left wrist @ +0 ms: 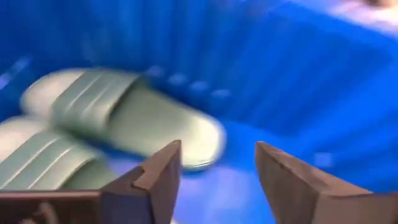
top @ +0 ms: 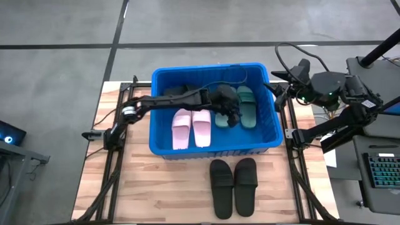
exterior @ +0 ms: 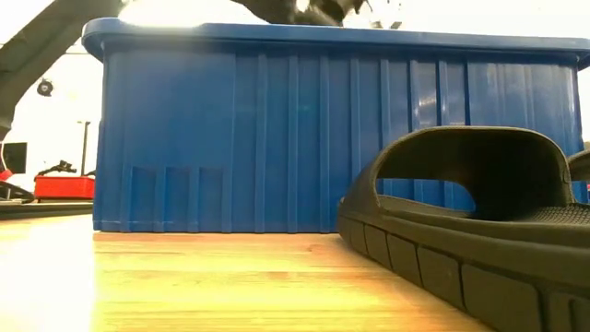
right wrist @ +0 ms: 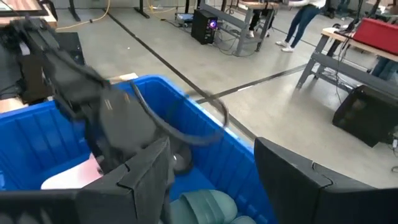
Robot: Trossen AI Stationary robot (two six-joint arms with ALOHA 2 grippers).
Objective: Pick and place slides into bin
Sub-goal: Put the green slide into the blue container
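Note:
The blue bin [top: 206, 67] stands mid-table. On its floor lie a pale pink pair of slides [top: 192, 127], a dark green pair [top: 247, 106] and a black slide [top: 177, 91] in the far left corner. My left gripper [top: 234, 119] hangs open inside the bin over the green pair [left wrist: 118, 118], with nothing between its fingers [left wrist: 163, 171]. A black pair [top: 234, 185] rests sole-down on the table in front of the bin. My right gripper [right wrist: 211, 162] waits open, raised beside the bin's right rim [top: 277, 95].
The bin's tall ribbed wall [exterior: 277, 138] stands between the black pair [exterior: 479, 212] and the bin's inside. Bare wooden table [top: 156, 187] lies at the near left. A keyboard [top: 382, 172] and equipment sit beyond the table's right edge. People stand in the room [right wrist: 305, 18].

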